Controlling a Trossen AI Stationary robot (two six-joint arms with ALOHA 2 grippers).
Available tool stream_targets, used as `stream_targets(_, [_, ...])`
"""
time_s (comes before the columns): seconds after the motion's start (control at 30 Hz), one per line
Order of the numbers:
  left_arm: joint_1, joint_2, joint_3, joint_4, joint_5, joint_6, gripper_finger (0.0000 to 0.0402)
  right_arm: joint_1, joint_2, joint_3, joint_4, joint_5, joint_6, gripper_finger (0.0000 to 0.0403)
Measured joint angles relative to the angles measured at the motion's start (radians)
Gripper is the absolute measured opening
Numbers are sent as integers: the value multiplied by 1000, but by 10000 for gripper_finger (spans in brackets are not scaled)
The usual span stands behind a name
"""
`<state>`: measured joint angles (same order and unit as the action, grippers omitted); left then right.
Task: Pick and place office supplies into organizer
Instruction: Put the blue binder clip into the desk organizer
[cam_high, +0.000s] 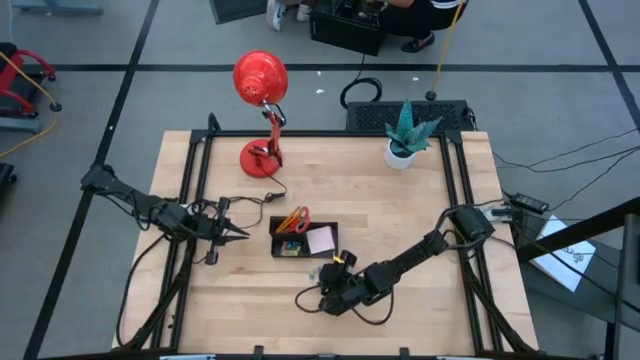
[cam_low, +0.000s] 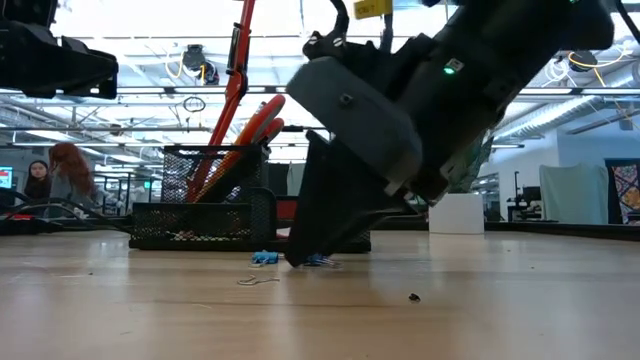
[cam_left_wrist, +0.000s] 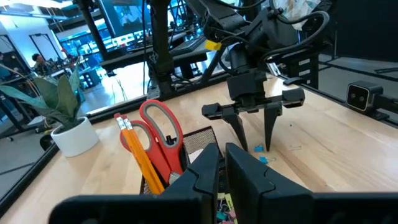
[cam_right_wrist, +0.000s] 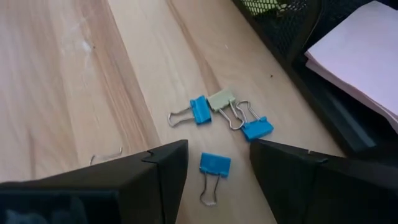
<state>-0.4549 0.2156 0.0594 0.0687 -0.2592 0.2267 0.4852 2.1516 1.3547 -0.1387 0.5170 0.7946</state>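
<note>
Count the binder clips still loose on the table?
4 in the right wrist view: blue clip between the right gripper fingers, blue, pale yellow-green and blue clustered beside the organizer. Others may be hidden.

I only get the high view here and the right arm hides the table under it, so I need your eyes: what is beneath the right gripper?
Observer: Binder clips lie loose on the wood. The right wrist view shows three blue ones; one blue clip sits between the open fingers of the right gripper, not yet pinched.
Operator: Anything else among them?
Observer: One pale greenish clip lies touching another blue clip, beside the organizer.
Operator: Are the fingertips at the table?
Observer: In the low view the tips look down at the tabletop, right by the clips.
Operator: And the left gripper?
Observer: The left gripper is shut and empty, facing the scissors and pencils standing in the organizer.
</note>
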Motion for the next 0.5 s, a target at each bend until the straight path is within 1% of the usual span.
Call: stream_targets(0.5, [0,0,0,-14,0,-5,37,18,-2,-1,-90,-54,81,169])
